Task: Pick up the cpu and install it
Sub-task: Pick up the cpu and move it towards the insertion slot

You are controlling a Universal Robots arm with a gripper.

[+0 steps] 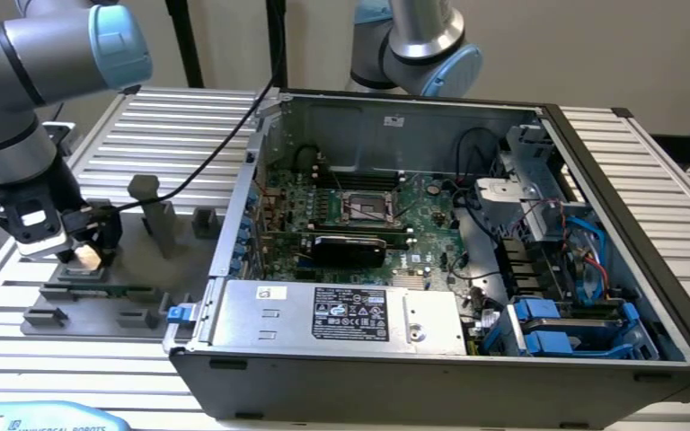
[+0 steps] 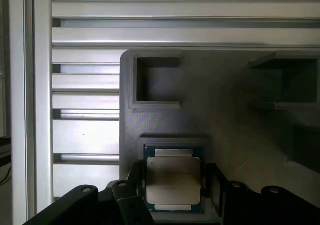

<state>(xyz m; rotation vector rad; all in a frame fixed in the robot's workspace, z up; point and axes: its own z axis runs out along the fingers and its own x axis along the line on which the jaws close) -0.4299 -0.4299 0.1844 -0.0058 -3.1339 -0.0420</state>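
pick-up step: tool (image 1: 86, 255) is hovering spread, straddling the cpu (image 2: 173, 179) in its grey holder (image 2: 225, 125); closing likely needs squared, gentle edge contact.

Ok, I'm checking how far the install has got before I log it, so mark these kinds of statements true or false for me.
1. The computer case is open on top, with its motherboard in sight. True.
2. The cpu lies flat in a recess of the grey fixture. True.
3. The cpu is already installed inside the computer case. False: it is in the grey fixture, which stands outside the case at the exterior view's left.
4. The gripper hangs over the motherboard. False: it is down over the grey fixture, jaws open on either side of the cpu.
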